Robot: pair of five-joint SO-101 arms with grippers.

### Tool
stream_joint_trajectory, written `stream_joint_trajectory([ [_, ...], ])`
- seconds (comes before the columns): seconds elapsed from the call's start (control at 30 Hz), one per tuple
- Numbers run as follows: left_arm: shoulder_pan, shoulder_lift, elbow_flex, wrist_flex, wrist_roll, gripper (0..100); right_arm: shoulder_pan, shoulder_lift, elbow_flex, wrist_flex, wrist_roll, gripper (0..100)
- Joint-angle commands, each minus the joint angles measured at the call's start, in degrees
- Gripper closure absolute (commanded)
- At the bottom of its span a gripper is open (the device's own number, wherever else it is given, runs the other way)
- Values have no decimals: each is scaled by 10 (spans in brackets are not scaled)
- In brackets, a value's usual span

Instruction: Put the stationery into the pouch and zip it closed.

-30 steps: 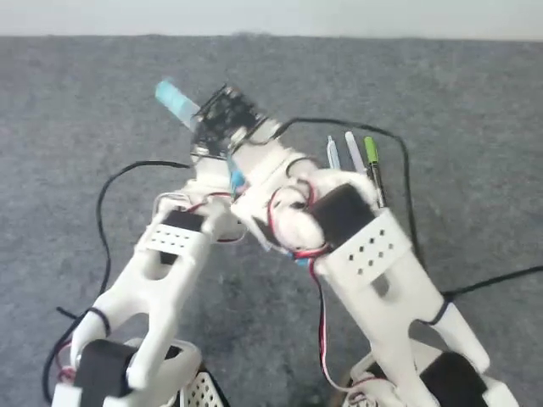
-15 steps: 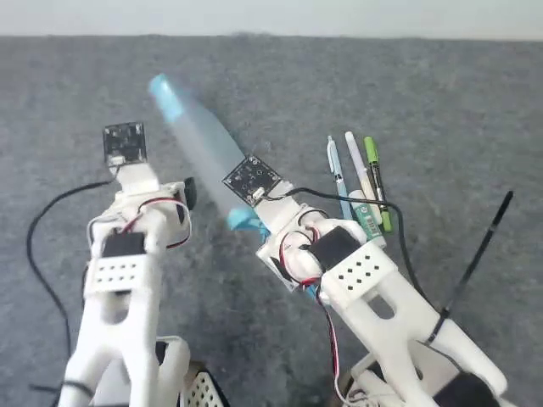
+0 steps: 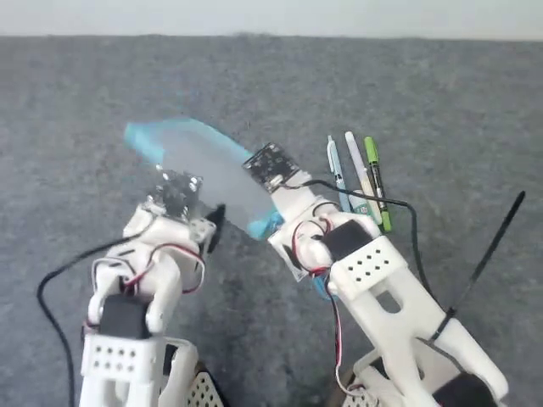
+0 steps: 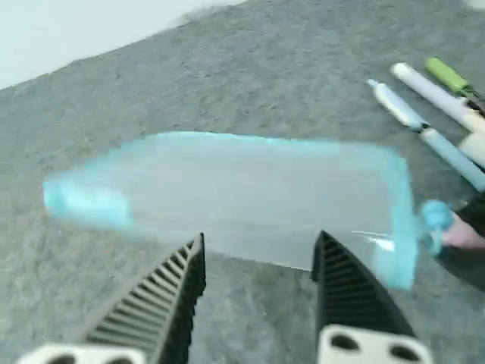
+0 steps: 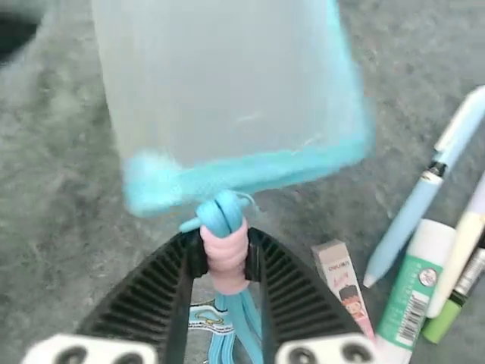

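Pinching the pink bead [image 5: 226, 265] on the pouch's pull, the right gripper [image 5: 225, 244] has both jaws pressed against it, with the knotted blue cord [image 5: 220, 214] rising from the bead to the blue-trimmed end of the pouch [image 5: 227, 83]. That pouch is translucent with a light blue border. In the high view it stretches from the right gripper away toward the far left over the grey carpet [image 3: 424, 93]; whether it rests on the carpet or hangs just above it cannot be told. The left gripper [image 4: 261, 254] sits beside the pouch's long side with its ridged jaws spread wide apart and nothing between them, their tips right at the pouch's near edge; contact cannot be made out. The rest of the stationery lies on the carpet to the right of the right arm, outside the pouch: a light blue pen [image 3: 337, 174], a white pen [image 3: 360, 170] and a green marker [image 3: 376, 178] lie side by side, pointing away from the arms. In the right wrist view a green-and-white glue stick [image 5: 413, 296] lies by the pens, and a small carton [image 5: 342, 287] lies between it and the right gripper.
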Motion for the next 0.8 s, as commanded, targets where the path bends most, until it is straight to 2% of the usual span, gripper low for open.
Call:
stream_joint_trajectory([
  [0.0,39,-31,-6,25,-9,722,7,-6,-32,-6,-11,992],
  [0.23,68,-32,51,-35,-5,717,6,-3,-95,61,-8,992],
  [0.43,71,-36,52,-40,16,717,4,0,-176,146,39,992],
  [0.77,71,-36,51,-45,18,714,-62,1,-181,159,40,992],
])
